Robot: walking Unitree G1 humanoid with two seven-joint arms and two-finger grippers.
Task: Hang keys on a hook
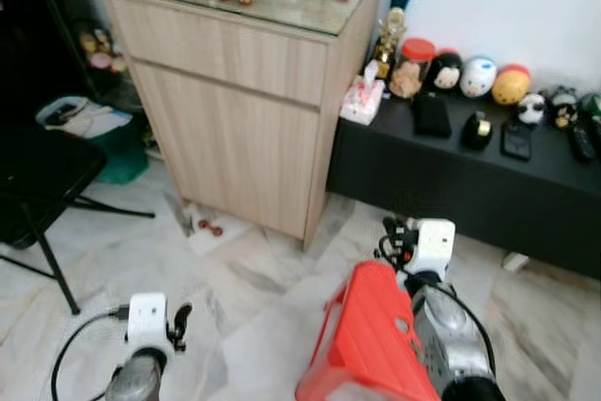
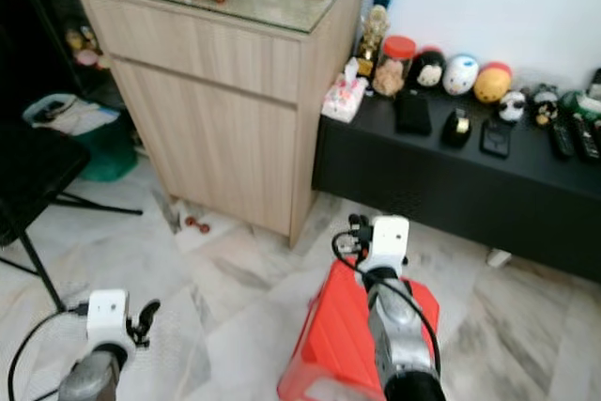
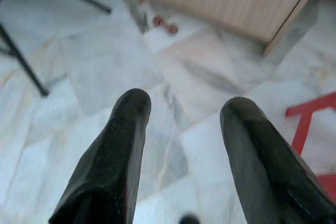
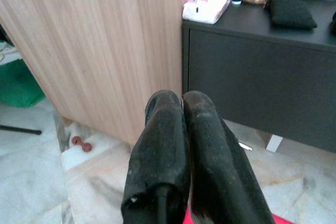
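The robot stands on a pale grey marble-tiled floor [image 1: 254,288], facing a tall light wooden cabinet with a glass top [image 1: 235,110]. To the cabinet's right, a low black console [image 1: 451,176] runs along the white wall.

The right gripper [image 4: 182,98] is raised in the near centre, above a red plastic stool [image 1: 362,335], and points toward the corner where the cabinet meets the console. Its two black fingers are pressed tightly together along their length. Whether anything is pinched between them cannot be told, and neither the look of the keys nor where they are can be made out.

The left gripper [image 3: 184,108] hangs low at the near left over the floor, its fingers spread wide apart with nothing between them.

A small red dumbbell-shaped object [image 1: 208,226] lies on the floor at the cabinet's foot. On the console's left end sits a pink-and-white tissue pack [image 1: 362,100], with a row of round plush toys [image 1: 478,75] further right against the wall. A black folding chair [image 1: 38,176] stands at the left, with a green bin [image 1: 117,152] beyond it.
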